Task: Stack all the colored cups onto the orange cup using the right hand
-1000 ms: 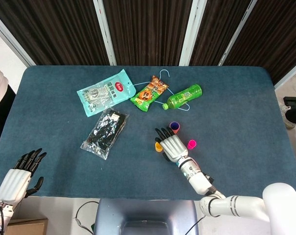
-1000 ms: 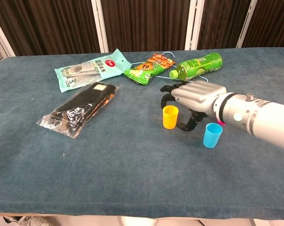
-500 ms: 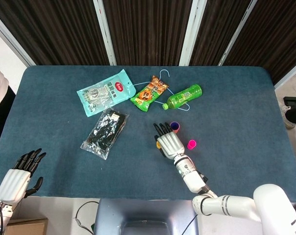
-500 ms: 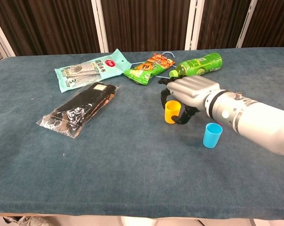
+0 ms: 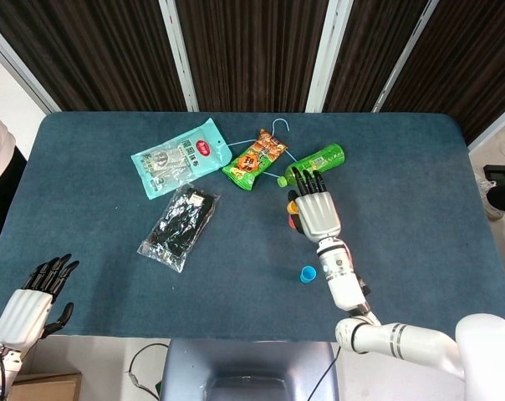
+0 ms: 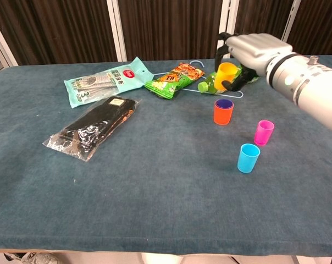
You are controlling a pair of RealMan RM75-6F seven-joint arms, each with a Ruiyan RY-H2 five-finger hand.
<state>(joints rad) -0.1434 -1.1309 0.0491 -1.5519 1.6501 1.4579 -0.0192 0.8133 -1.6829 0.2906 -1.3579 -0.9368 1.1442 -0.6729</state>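
Right robot hand is holding a yellow cup in the air above the stack.
Left robot hand (image 5: 25, 311) is idling with fingers apart and empty; orange cup (image 6: 223, 113), a purple one nested inside, is standing on the table (image 6: 155, 181); right robot hand (image 6: 247, 50) is gripping the yellow cup (image 6: 226, 75) by its wall — light, rigid, probably slick plastic; blue cup (image 6: 248, 158) and pink cup (image 6: 263, 132) are waiting nearby.
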